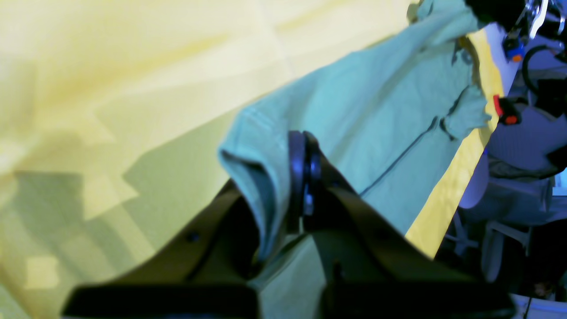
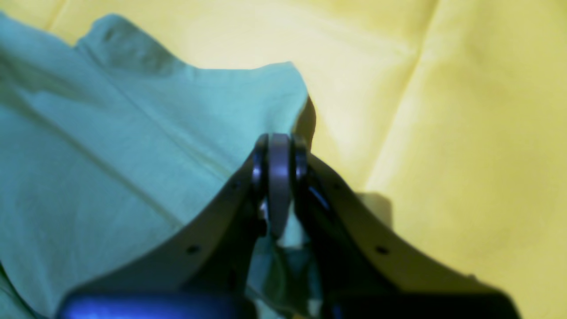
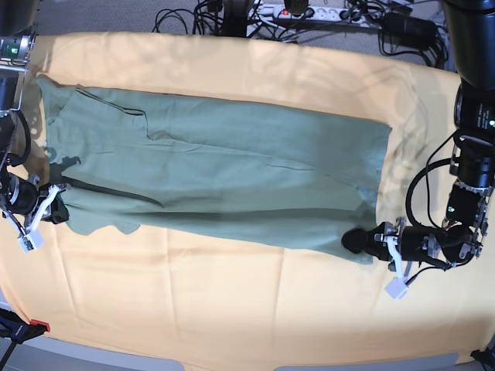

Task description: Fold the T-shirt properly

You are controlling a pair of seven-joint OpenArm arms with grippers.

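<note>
Lying lengthwise across yellow-orange cloth (image 3: pixel 232 301), T-shirt (image 3: pixel 232 170) has long axis running arm to arm. Left gripper (image 3: pixel 363 241) pinches near corner at one end; right gripper (image 3: pixel 60 210) pinches near corner at opposite end. Both jaws pressed together on fabric, near edge spanning between them, garment body beyond toward far side. No brand, label or readable writing visible.

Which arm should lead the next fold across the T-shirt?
Neither clearly: left tool and right tool each pinch a near corner of the T-shirt, so probably both together.
</note>
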